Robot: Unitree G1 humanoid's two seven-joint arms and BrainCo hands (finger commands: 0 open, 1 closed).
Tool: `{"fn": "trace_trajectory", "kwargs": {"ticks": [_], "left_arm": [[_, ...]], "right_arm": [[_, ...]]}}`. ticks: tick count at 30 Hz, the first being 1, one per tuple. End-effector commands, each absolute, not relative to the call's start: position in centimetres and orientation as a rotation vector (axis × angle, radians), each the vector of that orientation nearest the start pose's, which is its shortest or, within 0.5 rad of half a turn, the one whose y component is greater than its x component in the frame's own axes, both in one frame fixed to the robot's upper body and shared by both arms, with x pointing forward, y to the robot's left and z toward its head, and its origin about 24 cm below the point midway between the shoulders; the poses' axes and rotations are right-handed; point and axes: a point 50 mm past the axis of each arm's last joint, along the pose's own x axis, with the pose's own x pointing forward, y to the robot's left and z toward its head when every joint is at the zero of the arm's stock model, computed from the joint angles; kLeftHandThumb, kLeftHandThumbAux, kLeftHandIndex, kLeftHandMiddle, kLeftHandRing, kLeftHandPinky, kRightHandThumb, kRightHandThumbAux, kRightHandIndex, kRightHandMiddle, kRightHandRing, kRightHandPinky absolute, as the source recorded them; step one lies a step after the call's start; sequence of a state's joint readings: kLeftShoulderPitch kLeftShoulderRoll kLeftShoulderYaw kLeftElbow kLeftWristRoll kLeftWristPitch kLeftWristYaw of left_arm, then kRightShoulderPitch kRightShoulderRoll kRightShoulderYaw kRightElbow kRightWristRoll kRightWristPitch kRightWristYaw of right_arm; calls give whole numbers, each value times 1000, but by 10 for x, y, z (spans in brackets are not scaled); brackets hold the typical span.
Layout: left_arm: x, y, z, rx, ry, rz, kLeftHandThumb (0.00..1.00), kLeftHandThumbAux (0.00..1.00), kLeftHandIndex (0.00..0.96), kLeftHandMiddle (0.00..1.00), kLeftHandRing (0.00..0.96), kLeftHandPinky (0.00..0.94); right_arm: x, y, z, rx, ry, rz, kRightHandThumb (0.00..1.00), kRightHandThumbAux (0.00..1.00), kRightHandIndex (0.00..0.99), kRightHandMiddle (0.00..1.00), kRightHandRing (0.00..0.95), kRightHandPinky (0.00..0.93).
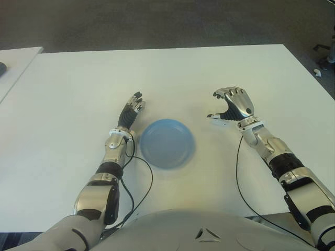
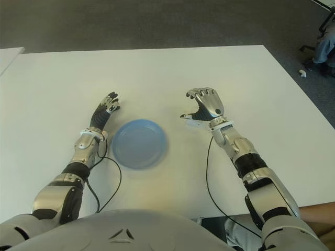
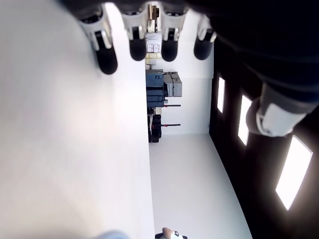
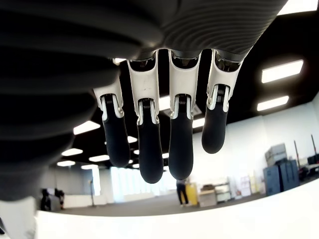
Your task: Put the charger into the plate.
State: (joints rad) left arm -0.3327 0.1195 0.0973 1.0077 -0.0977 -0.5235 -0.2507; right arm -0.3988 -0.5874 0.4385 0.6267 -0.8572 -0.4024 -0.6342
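**Charger Handling and Clearance Check**

We located the charger [image 1: 216,118], a small white block, on the desk [image 1: 209,68] just right of the blue plate [image 1: 167,143], beneath the right hand [image 1: 233,104]. That hand's fingers were curled above the block, and we could not confirm contact. We judged the charger light, rigid and smooth; opposite side faces suit a pinch. The left hand [image 1: 131,112] lay open, holding nothing, just left of the plate. Nothing obstructed the path.
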Motion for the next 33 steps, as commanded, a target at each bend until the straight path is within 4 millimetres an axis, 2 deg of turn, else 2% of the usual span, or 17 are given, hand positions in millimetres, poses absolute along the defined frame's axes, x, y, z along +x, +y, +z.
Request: {"fn": "trace_trajectory", "kwargs": {"ticks": [1, 5, 11, 22, 33], "left_arm": [[231, 177, -92, -36, 472, -164, 0, 486, 30, 40, 40, 71], [231, 177, -92, -34, 461, -172, 0, 483, 33, 39, 39, 71], [231, 176, -91, -32, 455, -185, 0, 473, 36, 38, 37, 68], [229, 179, -94, -14, 484, -209, 0, 474, 36, 34, 29, 53], [230, 181, -93, -21, 472, -226, 0, 484, 49, 47, 45, 80]], "right_arm": [[296, -210, 34, -1409, -425, 249, 408, 240, 69, 84, 74, 74], [294, -218, 32, -1402, -329, 318, 356, 132, 14, 17, 15, 15], [293, -222, 31, -1376, -236, 366, 331, 75, 1, 1, 1, 1], [289, -233, 25, -1377, -151, 404, 319, 61, 0, 0, 0, 0], [286, -239, 17, -1417, -89, 445, 325, 61, 0, 0, 0, 0]]}}
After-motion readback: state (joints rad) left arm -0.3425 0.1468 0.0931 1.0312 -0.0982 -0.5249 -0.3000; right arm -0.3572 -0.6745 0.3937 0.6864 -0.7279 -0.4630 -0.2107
